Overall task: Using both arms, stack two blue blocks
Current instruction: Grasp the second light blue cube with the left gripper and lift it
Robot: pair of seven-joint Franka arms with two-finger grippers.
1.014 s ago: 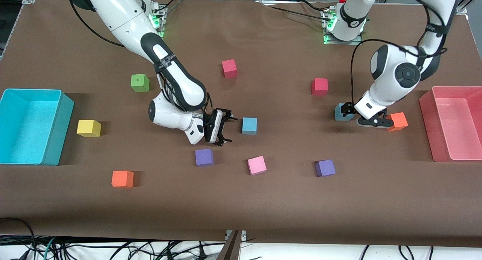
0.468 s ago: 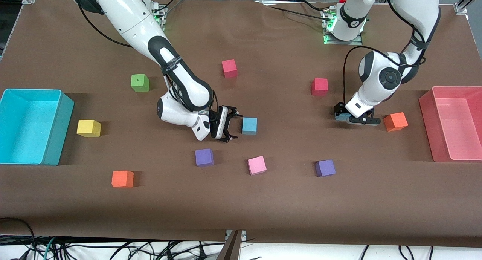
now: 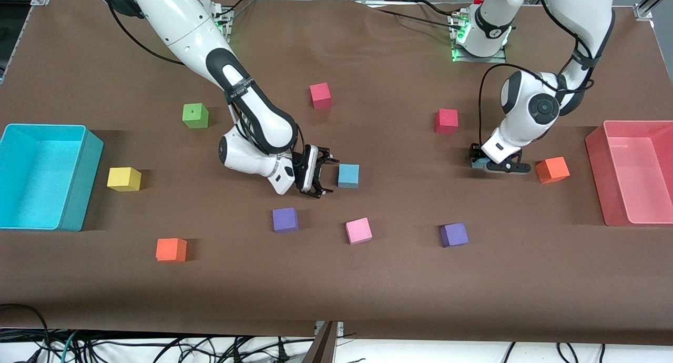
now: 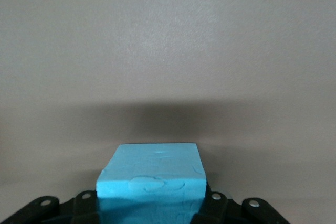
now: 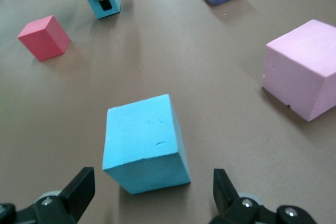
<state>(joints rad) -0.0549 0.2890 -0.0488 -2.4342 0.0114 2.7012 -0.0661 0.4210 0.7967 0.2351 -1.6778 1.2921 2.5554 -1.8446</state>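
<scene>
One blue block [image 4: 151,182] sits between the left claw's [image 3: 488,162] fingers

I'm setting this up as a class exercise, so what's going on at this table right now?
Two robot arms are each working on a blue block. The left gripper is down at one blue block, which sits between its fingers on the table near an orange block. The right gripper is open beside the other blue block, not yet around it. Nothing is stacked.
</scene>
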